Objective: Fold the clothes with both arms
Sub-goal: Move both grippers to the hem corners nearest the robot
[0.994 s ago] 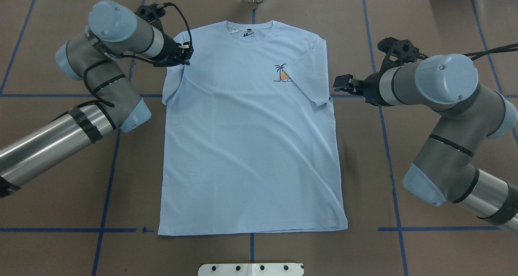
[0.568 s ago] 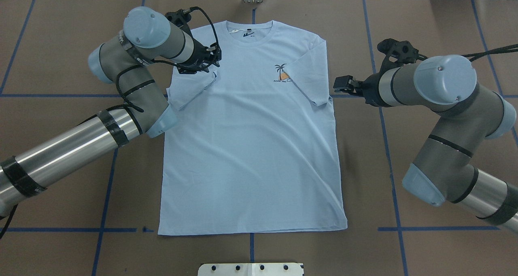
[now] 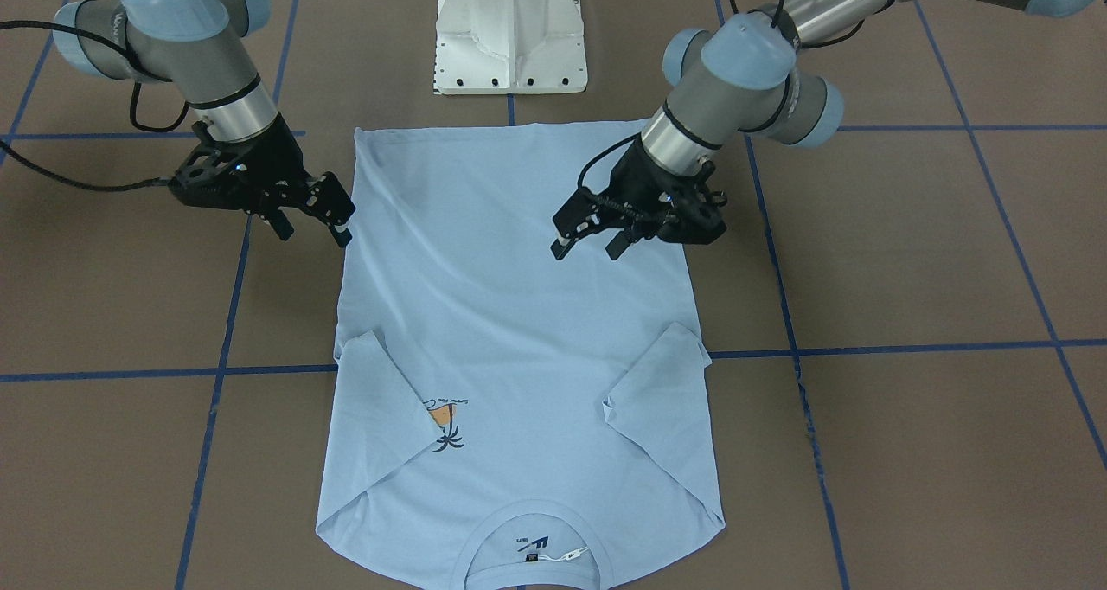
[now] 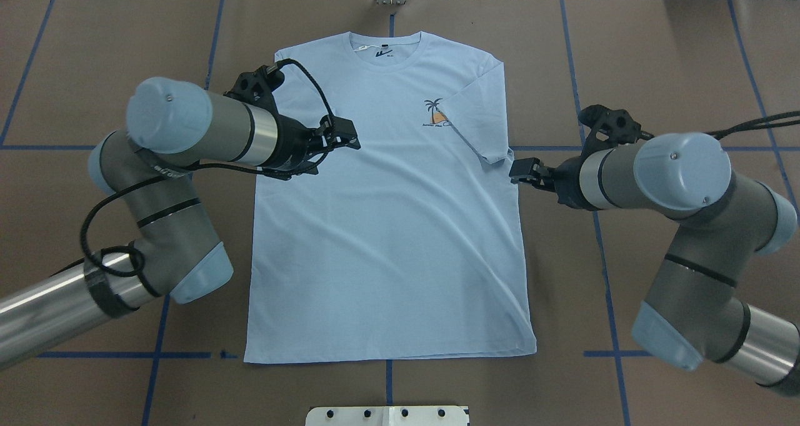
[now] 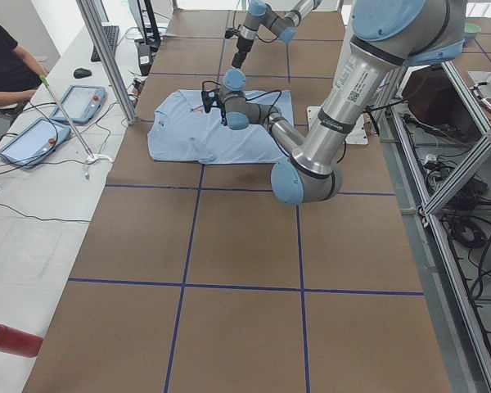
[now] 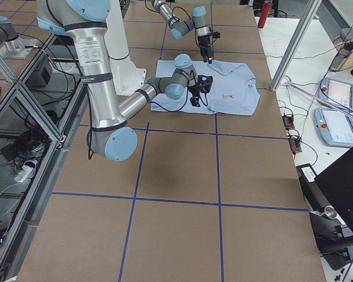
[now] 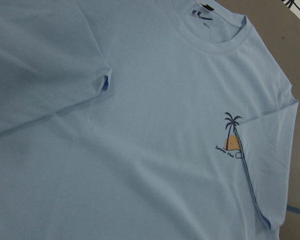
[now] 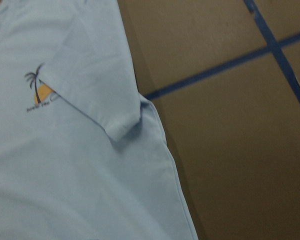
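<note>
Left claw (image 4: 349, 137) of mine hangs released and empty above the chest of the pale blue T-shirt (image 4: 387, 238). It lies flat, face up on the brown table (image 4: 662, 51), both sleeves (image 3: 662, 400) folded inward, one covering part of the palm print (image 4: 436, 115). Beside its right edge my right claw (image 4: 515, 171) hovers spread, gripping nothing.

The T-shirt (image 7: 140, 175) bears a tiny script line under its palm-tree print (image 7: 233, 139), perhaps beginning "Summer" but too small to read. The mark on its neck label (image 7: 202, 10) is illegible.
</note>
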Available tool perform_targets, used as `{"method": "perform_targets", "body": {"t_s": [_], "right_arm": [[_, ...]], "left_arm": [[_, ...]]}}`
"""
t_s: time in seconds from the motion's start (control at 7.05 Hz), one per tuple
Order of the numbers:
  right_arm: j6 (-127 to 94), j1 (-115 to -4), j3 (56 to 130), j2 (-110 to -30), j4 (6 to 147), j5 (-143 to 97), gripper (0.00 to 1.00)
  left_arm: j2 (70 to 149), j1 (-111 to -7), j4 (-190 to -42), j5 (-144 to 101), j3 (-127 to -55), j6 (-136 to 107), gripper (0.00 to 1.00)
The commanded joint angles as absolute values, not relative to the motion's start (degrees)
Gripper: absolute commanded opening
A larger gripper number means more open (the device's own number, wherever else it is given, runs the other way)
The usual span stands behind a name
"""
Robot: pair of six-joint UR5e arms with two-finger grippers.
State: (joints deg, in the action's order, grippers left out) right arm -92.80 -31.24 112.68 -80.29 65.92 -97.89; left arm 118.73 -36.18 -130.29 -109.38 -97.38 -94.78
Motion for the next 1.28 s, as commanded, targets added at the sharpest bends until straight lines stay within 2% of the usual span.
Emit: {"method": "perform_targets", "body": {"t_s": [0.0, 0.28, 0.57, 0.71, 0.85, 1.14], "right_arm": [[-108.56, -12.66, 119.77, -87.96, 66.18, -81.31, 0.98], [-115.73, -3.55, 119.88, -90.25, 68.36, -72.81, 0.95], [-118.38, -0.28, 119.97, -90.35, 70.31, -71.03, 0.92], [-118.56, 0.43, 119.88, -90.35, 71.18, -70.93, 0.85], [-118.56, 0.44, 119.88, -90.35, 71.89, -70.84, 0.64], [-118.65, 0.26, 120.14, -90.35, 71.98, -70.75, 0.00]], "left_arm": [[112.94, -34.20, -126.15, -109.25, -107.56, -95.18, 1.00], [112.59, -34.01, -126.04, -109.16, -107.14, -95.19, 1.00], [112.50, -33.93, -126.03, -109.16, -106.79, -95.27, 1.00], [112.50, -33.75, -125.95, -109.16, -106.70, -95.62, 1.00], [112.59, -33.58, -126.03, -109.16, -106.70, -96.50, 1.00], [112.41, -33.40, -126.04, -109.07, -106.70, -96.50, 1.00]]}}
